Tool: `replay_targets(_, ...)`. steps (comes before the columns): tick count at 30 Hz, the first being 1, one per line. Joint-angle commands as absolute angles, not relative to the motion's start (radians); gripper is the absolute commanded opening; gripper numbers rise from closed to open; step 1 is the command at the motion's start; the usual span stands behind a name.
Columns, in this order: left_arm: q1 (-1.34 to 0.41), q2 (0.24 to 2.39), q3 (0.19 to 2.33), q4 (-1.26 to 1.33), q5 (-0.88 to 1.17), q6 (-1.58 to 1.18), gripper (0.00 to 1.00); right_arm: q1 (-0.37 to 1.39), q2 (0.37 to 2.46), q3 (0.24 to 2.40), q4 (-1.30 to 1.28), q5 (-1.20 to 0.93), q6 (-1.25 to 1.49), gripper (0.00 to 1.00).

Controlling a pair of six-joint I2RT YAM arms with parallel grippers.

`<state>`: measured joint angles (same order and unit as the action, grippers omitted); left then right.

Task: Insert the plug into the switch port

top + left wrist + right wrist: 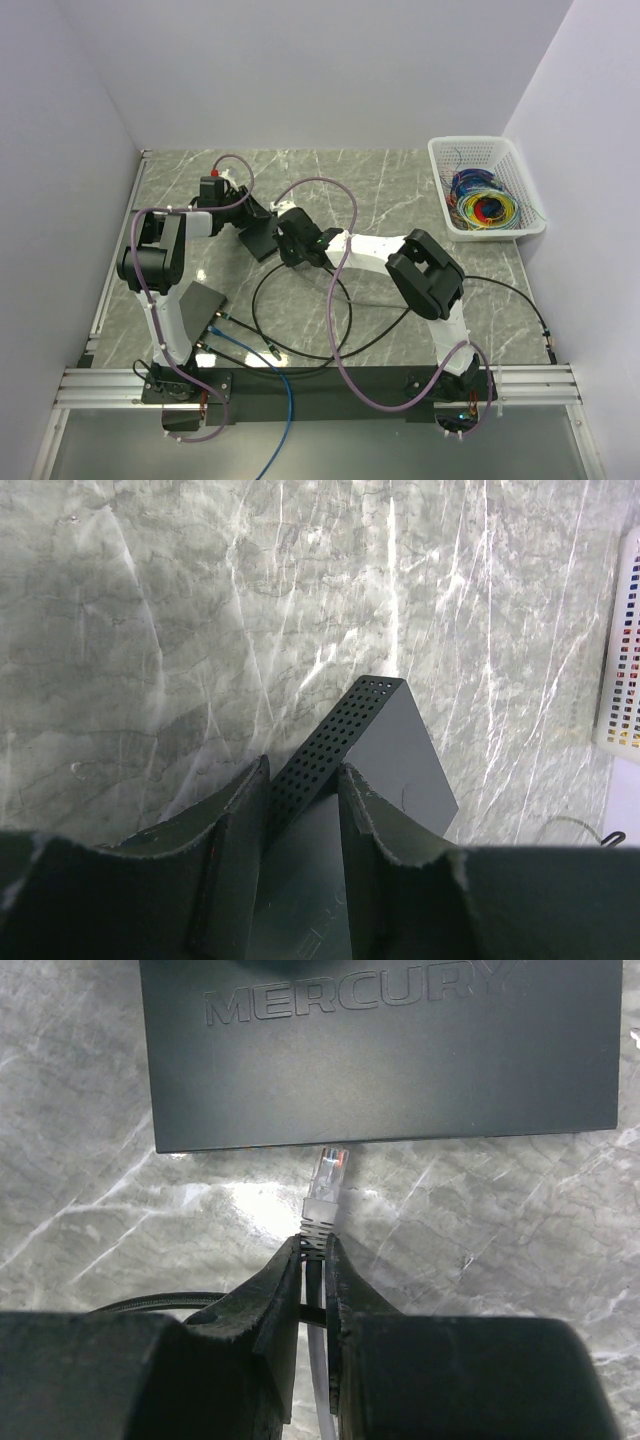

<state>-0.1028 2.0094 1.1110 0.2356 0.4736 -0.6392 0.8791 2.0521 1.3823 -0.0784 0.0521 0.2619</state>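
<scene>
The right fingers (275,1300) are pinched narrow on the cable (318,1380) just behind the plug (328,1172). The plug points straight ahead, long axis in line with them, its tip right at the near edge of the switch (380,1050), out mid-bench (100,1210). The left fingers (235,830) clamp the switch's perforated side, and bare marble lies open on either side of the plug.

Robot lab cell, white walls (330,70), alu rail (110,385), cable basket (497,233)
</scene>
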Motion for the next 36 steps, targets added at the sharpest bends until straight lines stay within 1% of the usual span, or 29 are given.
replay_targets(1,-0.121,1.994,1.104,0.198,0.472,-0.614,0.39,0.884,2.043,1.434,-0.028,0.094,0.241,0.00)
replay_targets(25,-0.123,1.990,1.109,0.189,0.463,-0.604,0.38,0.861,2.025,1.433,-0.035,0.132,0.216,0.00)
replay_targets(30,-0.121,1.990,1.108,0.199,0.485,-0.597,0.38,0.862,2.045,1.434,-0.012,0.104,0.221,0.00)
replay_targets(36,-0.121,2.008,1.108,0.233,0.566,-0.584,0.37,0.859,2.069,1.413,0.046,0.103,0.213,0.00)
